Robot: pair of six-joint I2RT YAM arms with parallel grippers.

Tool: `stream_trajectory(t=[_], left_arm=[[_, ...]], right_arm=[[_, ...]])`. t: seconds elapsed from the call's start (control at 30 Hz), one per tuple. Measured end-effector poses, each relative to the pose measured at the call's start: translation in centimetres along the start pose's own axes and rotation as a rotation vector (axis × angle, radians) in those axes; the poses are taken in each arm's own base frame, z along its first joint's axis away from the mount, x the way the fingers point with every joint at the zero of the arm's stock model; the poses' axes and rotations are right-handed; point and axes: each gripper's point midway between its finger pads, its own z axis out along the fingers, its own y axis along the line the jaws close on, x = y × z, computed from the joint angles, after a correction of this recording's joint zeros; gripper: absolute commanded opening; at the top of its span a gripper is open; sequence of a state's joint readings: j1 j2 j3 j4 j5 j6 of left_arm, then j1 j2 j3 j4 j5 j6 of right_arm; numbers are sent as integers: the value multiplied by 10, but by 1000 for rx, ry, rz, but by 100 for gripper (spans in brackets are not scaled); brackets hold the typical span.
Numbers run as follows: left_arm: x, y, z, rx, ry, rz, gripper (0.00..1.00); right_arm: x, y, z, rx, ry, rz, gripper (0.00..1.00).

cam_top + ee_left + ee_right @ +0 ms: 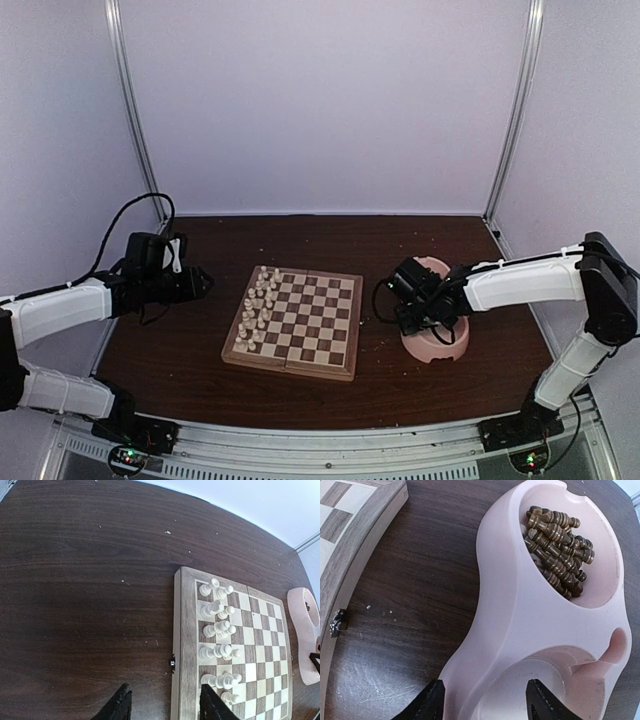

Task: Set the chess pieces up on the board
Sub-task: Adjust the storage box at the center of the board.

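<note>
The left claw (pixel 200 283) hangs open and empty at nine o'clock of the board (pixel 290 365); the right claw (pixel 403 288), at three o'clock, is over a pink bowl (pixel 445 345). The left wrist view shows cream pieces (pixel 217 630) standing along the board's near columns. In the right wrist view the fingers are spread and hold nothing, and dark pieces (pixel 557 540) are heaped in the bowl's far cup at one o'clock.

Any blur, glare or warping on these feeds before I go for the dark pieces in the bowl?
Top view: even, soft light, no glare, but the cream pieces on the board are tiny blobs. Left wrist view: sharp, though the wide lens curves the far edge of the table. Right wrist view: dark pieces crisp in the pink bowl, its near wall slightly washed out.
</note>
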State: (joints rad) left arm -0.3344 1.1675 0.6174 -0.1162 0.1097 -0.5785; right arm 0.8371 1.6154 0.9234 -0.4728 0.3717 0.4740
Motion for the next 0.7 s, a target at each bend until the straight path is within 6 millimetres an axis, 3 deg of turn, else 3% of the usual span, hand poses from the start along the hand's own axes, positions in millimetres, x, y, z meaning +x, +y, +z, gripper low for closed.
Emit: stream_trajectory(t=[0.43,0.7], left_arm=[[-4,-3,-4,9,-16,7,48],[-3,-3,-3,12,-10,7,48]], right_arm=[[6,6,-2,-3,22,-8,48],[15,14,-2,-51,61,-48,25]])
